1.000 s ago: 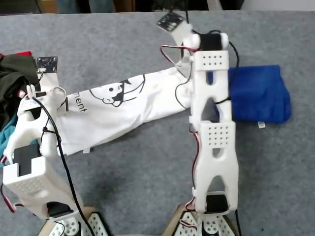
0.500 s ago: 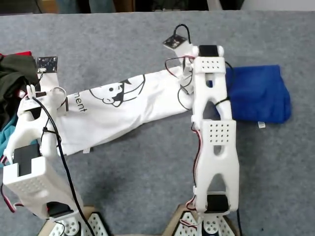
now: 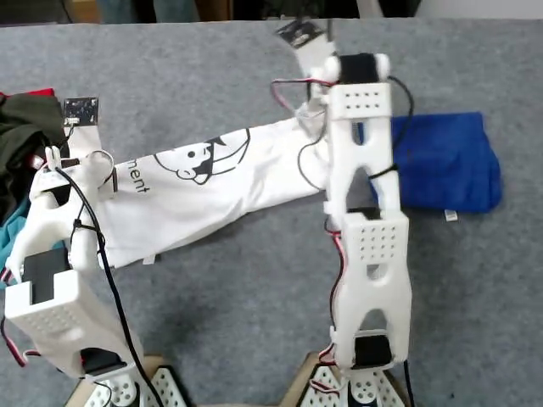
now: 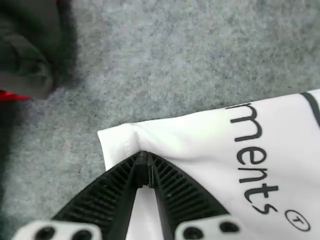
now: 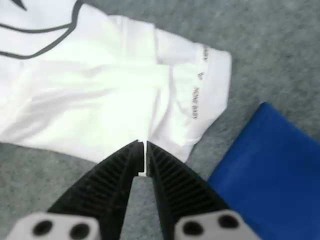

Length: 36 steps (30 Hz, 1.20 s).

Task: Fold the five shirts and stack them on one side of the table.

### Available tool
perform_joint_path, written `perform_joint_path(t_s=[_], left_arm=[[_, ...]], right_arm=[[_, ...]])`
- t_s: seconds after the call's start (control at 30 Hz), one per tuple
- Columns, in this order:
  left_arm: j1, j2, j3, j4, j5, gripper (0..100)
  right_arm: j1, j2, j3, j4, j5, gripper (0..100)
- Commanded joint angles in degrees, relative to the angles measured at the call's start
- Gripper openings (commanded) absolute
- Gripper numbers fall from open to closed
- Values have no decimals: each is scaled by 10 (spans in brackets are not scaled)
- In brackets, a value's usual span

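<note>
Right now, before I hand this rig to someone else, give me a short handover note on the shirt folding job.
Left end effector: shut on a corner of the white shirt, at the end nearest the heap.
Right end effector: shut and empty, moving just above the white shirt's other end, beside the blue shirt.
Things: the white shirt lies as a long band across the table. The blue shirt lies folded at the right of the high view. The heap, in dark green, red and teal, sits unfolded at the left edge.
Done: blue shirt folded.
To do: finish folding the white shirt, stack it on the blue one, then work through the heap.
</note>
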Motion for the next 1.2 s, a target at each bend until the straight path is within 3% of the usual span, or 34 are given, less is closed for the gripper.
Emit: perform_joint_path(t_s=[0.0,0.13,0.23,0.53,0.7,0.87,0.97,1.03,1.17], left_arm=[[-13,-1,-24,-4,-4,29],[-14,-1,-25,-4,-4,29],[-11,-1,-25,-4,-4,29],[-10,-22,-32,-2,-3,29],[-8,-105,-58,88,19,30],[-17,-251,-155,327,46,30],[-36,-273,-151,403,50,66],[-65,-261,-122,417,47,126],[-94,-199,-49,360,47,221]], right_arm=[[-8,-31,121,-33,-7,15],[28,7,189,-149,-7,15],[51,25,182,-175,-7,15],[-1,-11,59,6,40,15],[-11,-89,65,7,35,15],[-29,-250,225,5,-11,15],[-33,-327,339,-14,-9,15],[-30,-365,406,-33,9,15],[-18,-414,502,-62,25,15]])
